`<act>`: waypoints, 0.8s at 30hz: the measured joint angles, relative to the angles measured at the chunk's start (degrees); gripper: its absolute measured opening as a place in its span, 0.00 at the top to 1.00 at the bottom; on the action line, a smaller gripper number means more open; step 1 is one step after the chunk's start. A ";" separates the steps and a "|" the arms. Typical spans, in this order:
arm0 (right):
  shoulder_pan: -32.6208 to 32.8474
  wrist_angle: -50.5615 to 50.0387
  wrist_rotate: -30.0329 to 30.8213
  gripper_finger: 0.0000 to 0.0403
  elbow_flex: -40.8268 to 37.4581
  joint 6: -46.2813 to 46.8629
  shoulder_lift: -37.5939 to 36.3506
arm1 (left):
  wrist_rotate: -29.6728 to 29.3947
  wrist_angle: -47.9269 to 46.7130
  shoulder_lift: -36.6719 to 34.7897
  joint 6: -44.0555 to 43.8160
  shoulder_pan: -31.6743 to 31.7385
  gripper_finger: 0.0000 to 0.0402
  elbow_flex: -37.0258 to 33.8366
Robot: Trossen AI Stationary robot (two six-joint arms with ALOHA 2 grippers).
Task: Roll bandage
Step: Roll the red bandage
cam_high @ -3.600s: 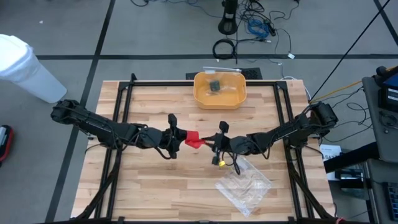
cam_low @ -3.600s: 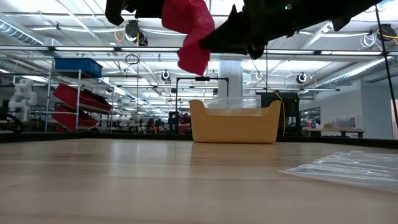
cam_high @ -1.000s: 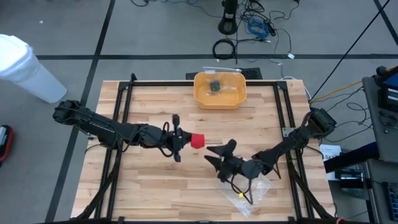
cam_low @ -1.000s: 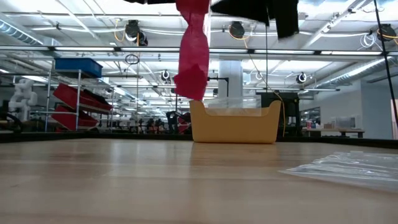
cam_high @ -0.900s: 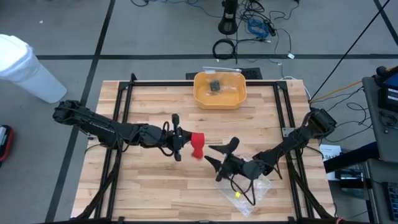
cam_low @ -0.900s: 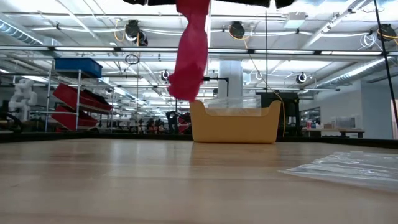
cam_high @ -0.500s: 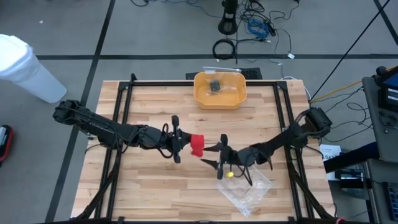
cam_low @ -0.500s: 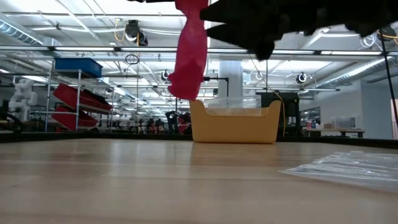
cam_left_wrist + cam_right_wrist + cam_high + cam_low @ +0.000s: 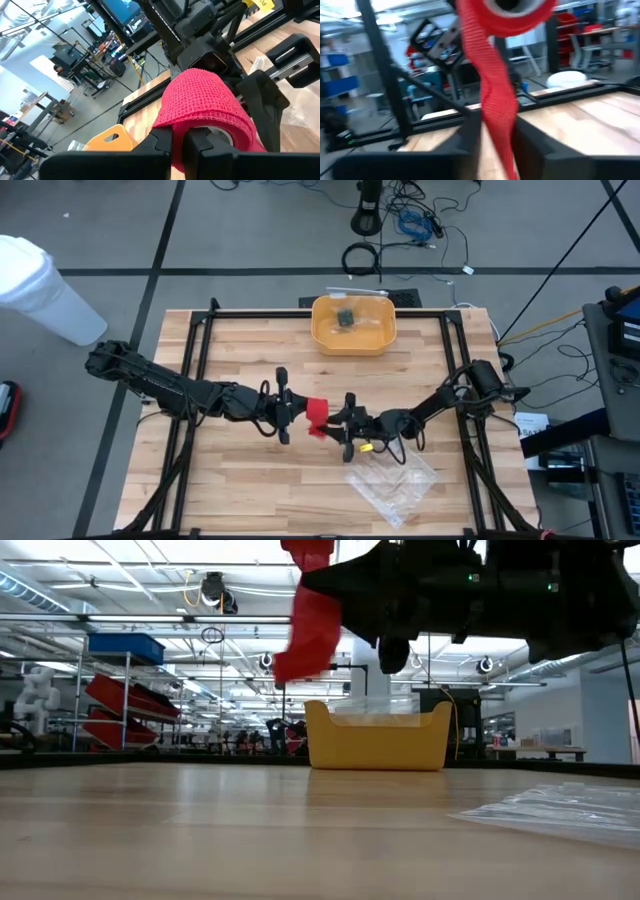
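Above a pale butcher-block table (image 9: 240,480) of jointed wooden strips, two dark arms are meeting at mid-table. On the left, a white cylindrical bin (image 9: 40,290) is standing on the grey floor beside the table. The left gripper (image 9: 283,406), reaching in from the left edge, is pinching its fingers (image 9: 165,145) tight on the bandage (image 9: 316,416), a bright red strip of open, waffle-like weave. In the left wrist view the fabric is wrapping in a rounded loop over those closed fingers, with a pale ring showing inside the curl. From the low view the bandage is hanging clear of the tabletop as a narrow, softly creased tail (image 9: 305,620), well above the wood. Just to its right, the right gripper (image 9: 343,426) is sitting against the hanging strip; in the right wrist view its two dark fingers (image 9: 465,135) are flanking the mesh tail on either side at a narrow gap, though whether they are actually squeezing it cannot be told. A small yellow tag (image 9: 368,447) is showing on the right arm near its wrist. Below and to the right, a clear, crinkled plastic bag (image 9: 392,482) is lying flat on the wood. At the table's far edge, a smooth, rounded yellow tub (image 9: 353,323) is holding a small dark object.
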 joint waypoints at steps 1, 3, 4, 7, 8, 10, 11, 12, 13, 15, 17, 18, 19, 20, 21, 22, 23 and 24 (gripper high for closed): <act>-0.24 0.07 -1.44 0.81 0.00 -0.19 -0.02 | 0.00 0.02 0.00 -0.02 0.01 0.97 0.02; -0.64 0.29 -4.34 0.93 0.00 -0.39 -0.02 | 0.00 0.00 0.00 -0.02 0.01 0.97 0.02; -0.69 0.37 -5.26 0.96 0.00 -0.45 -0.05 | 0.00 0.00 0.00 -0.03 0.01 0.97 0.00; -0.70 -1.60 -5.04 0.99 0.00 0.49 -0.05 | -0.38 0.00 0.00 -0.13 -0.03 0.97 0.00; -0.70 -2.98 -4.20 1.00 0.00 0.62 -0.05 | -0.78 0.04 0.00 -0.16 -0.10 0.97 0.02; -0.92 -5.45 -2.78 1.00 0.00 0.99 -0.05 | -1.43 0.71 0.00 -1.26 -0.10 0.97 0.00; -1.14 -6.17 -3.05 1.00 0.10 1.41 -0.05 | -1.51 1.46 0.00 -2.33 -0.10 0.97 0.00; -1.35 -6.47 -4.25 1.00 0.45 1.50 -0.05 | -1.56 2.12 0.00 -2.94 -0.10 0.97 0.00; -1.46 -6.45 -6.61 1.00 1.14 1.23 -0.05 | -1.57 2.45 0.00 -3.32 -0.10 0.97 0.00; -1.42 -5.40 -11.55 1.00 3.00 0.07 -0.07 | -1.89 2.34 0.00 -3.38 -0.07 0.97 0.00; -1.22 -5.38 -15.55 1.00 5.45 -0.35 -0.07 | -2.54 2.38 0.39 -2.96 0.31 0.97 0.00; -1.00 -5.78 -16.97 1.00 6.72 -0.40 -0.07 | -2.67 2.38 0.73 -2.95 0.52 0.97 0.00; -0.81 -6.53 -18.10 1.00 7.90 -0.53 -0.07 | -2.72 2.34 1.10 -2.93 0.75 0.97 0.00; -0.56 -7.77 -18.50 1.00 9.02 -0.85 -0.07 | -2.81 2.21 1.46 -2.93 0.92 0.97 0.00; -0.24 -9.64 -18.52 1.00 10.09 -1.26 -0.09 | -2.90 2.20 1.90 -2.93 1.09 0.97 0.00; 0.07 -11.74 -18.52 1.00 11.12 -1.78 -0.09 | -2.98 2.14 2.19 -2.80 1.29 0.97 0.00; 0.41 -13.78 -18.50 1.00 11.96 -2.08 -0.09 | -3.37 1.79 2.29 -2.32 1.30 0.97 -0.01; 0.89 -15.91 -18.50 1.00 12.94 -2.34 -0.09 | -4.12 1.31 2.29 -1.54 1.30 0.97 -0.02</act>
